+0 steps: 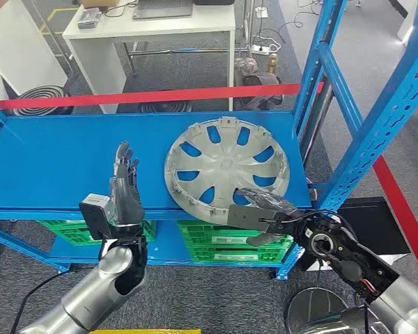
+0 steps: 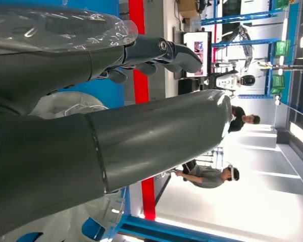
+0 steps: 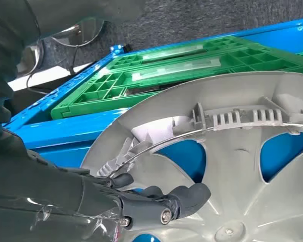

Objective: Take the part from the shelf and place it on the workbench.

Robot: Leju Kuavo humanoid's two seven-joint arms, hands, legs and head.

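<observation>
Head view is showing you the grey wheel cover (image 1: 227, 169) lying flat on the blue shelf (image 1: 65, 160), its near rim overhanging the front edge. Your right hand (image 1: 262, 209) is reaching over that rim with fingers (image 3: 180, 199) extended and grasping nothing yet; your left hand (image 1: 124, 191) is hovering beside it, fingers spread and empty. You are probably dealing with thin, light, springy plastic, smooth on its face, so consider gripping the overhanging rim or a spoke opening.

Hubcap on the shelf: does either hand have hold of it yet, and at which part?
Not clearly. The right hand reaches over the hubcap's near rim, grip uncertain. The left hand is raised, open, holding nothing.
</observation>
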